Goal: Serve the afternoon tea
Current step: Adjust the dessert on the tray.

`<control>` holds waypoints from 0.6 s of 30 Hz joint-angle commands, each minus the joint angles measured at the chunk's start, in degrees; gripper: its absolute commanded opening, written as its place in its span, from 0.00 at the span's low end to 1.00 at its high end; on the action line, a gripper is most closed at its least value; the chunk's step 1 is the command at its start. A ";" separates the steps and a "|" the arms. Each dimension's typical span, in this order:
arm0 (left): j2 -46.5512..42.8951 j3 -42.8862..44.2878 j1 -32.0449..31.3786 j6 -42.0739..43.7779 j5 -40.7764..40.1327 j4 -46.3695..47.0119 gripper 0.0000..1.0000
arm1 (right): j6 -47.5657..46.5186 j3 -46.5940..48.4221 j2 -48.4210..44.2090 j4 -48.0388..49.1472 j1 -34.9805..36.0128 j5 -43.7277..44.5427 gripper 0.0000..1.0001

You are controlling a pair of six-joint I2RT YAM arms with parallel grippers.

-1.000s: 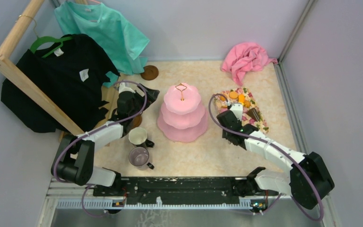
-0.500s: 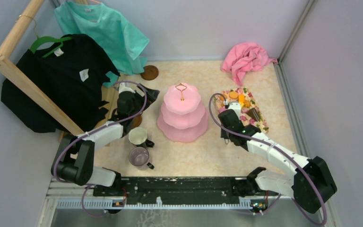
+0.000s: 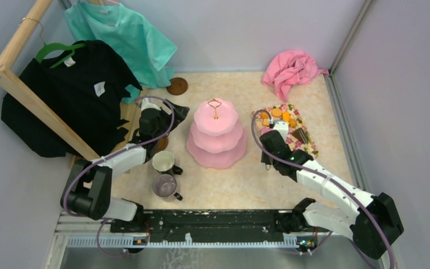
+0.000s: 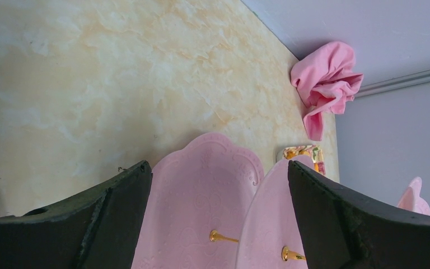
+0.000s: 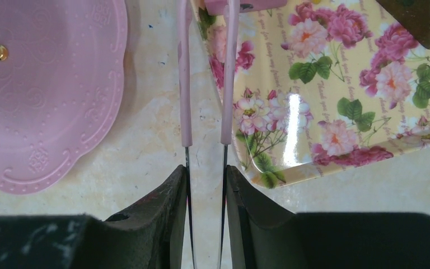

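right gripper (image 5: 206, 175) is closed on slim pink-armed metal tongs (image 5: 229, 84) over the glossy floral rectangular tray (image 5: 325, 106); left gripper (image 4: 215, 168) gapes wide, empty, facing the pink three-tier cake stand (image 4: 196, 196)

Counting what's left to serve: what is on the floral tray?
On the floral tray: orange and yellow snacks at the far end, a brown piece midway. The right gripper, shut on pink tongs, hides its edge toward the cake stand.

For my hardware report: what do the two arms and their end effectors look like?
The left arm and right arm have white links, black joints, and a purple-grey cable looping alongside. The left end effector and right end effector each have two black, tapering fingers.
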 commanded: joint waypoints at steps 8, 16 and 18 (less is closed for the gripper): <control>0.66 1.23 -0.36 0.66 -0.54 1.96 0.96 | 2.21 10.03 8.40 1.58 -0.64 5.63 0.30; 2.16 1.26 -0.36 0.70 -0.18 3.14 0.95 | 0.52 17.26 17.89 3.84 -3.07 4.82 0.27; 2.50 1.50 -0.36 0.71 -0.09 3.27 0.95 | 0.67 18.08 19.49 4.58 -3.49 3.66 0.27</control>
